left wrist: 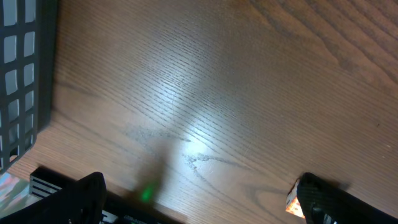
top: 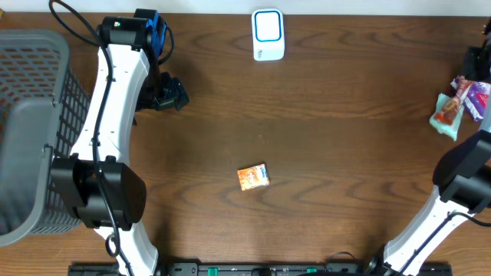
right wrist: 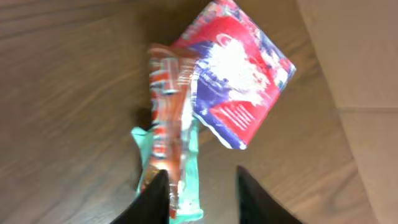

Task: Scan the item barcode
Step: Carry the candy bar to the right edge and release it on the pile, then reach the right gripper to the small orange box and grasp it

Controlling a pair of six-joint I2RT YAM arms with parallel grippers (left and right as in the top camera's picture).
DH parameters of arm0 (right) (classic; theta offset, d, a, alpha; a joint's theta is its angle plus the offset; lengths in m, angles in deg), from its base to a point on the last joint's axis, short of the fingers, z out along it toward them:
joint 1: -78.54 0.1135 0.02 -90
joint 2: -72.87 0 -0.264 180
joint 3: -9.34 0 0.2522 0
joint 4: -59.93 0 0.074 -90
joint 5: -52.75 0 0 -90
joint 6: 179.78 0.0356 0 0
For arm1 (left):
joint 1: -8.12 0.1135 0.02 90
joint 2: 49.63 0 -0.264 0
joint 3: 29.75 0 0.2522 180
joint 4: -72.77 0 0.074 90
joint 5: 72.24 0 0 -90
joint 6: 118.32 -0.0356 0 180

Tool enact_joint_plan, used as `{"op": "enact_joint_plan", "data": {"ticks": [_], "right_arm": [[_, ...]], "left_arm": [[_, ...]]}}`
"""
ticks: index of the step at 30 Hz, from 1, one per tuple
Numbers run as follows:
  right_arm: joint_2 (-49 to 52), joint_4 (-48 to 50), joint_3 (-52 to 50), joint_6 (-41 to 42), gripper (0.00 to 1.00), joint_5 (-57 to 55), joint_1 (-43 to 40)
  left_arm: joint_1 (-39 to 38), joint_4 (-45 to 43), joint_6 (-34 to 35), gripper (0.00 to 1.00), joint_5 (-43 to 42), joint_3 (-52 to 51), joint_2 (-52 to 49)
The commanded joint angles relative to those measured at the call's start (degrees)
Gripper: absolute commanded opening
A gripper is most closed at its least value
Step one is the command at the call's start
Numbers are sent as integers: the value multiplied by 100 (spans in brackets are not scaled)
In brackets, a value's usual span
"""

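A small orange item (top: pixel 252 177) lies flat near the middle of the table, and the white scanner with a blue-rimmed window (top: pixel 268 34) stands at the far edge. My left gripper (top: pixel 170 93) hovers over bare wood at the left. In its wrist view the left gripper (left wrist: pixel 205 199) is wide open and holds nothing, with a corner of the orange item (left wrist: pixel 291 203) peeking past one finger. My right gripper (right wrist: pixel 205 193) is open above a pile of packets. One of its fingers (right wrist: pixel 158 196) overlaps the teal packet (right wrist: pixel 189 158), and bare table shows between the tips.
A grey wire basket (top: pixel 31 115) fills the left edge. The pile at the right edge (top: pixel 460 103) holds a red-and-blue packet (right wrist: pixel 239 74), an orange-red bar (right wrist: pixel 165 106) and the teal packet. A green light spot (left wrist: pixel 147 193) falls on the wood.
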Motion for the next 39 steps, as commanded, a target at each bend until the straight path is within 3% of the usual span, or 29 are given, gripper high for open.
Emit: {"op": "enact_joint_plan", "data": {"ticks": [1,13,17,20,26,28,29,34,36,37,39], "right_arm": [[2,-2,-31,52,59,-190,-46],[2,-232,-31,195,57,3812,435],[2,-811,-31,195,61,4734,879],[2,-1762,-31,168,68,4795,1386],[2,-3025,-31,-994,70,4798,2465],[2,-3176,-33,-1405,80,4708,2977],[2,-3171,-37,-1478,99,4588,3174],[2,-3154,-66,-1805,99,3821,4264],[2,-3132,-105,-2310,91,3729,4651],[2,-3032,-127,-2597,99,3580,4916],[2,-2800,-129,-2789,99,3150,5248]], "left_arm": [[20,13,11,98,52,-28,-46],[20,13,11,98,52,-28,-46],[17,13,11,98,52,-28,-46],[20,13,11,98,52,-28,-46],[20,13,11,98,52,-28,-46],[20,13,11,98,52,-28,-46],[17,13,9,98,52,-28,-46],[17,13,11,98,52,-28,-46],[17,13,11,98,52,-28,-46],[17,13,11,98,52,-28,-46],[20,13,11,98,52,-28,-46]]}}
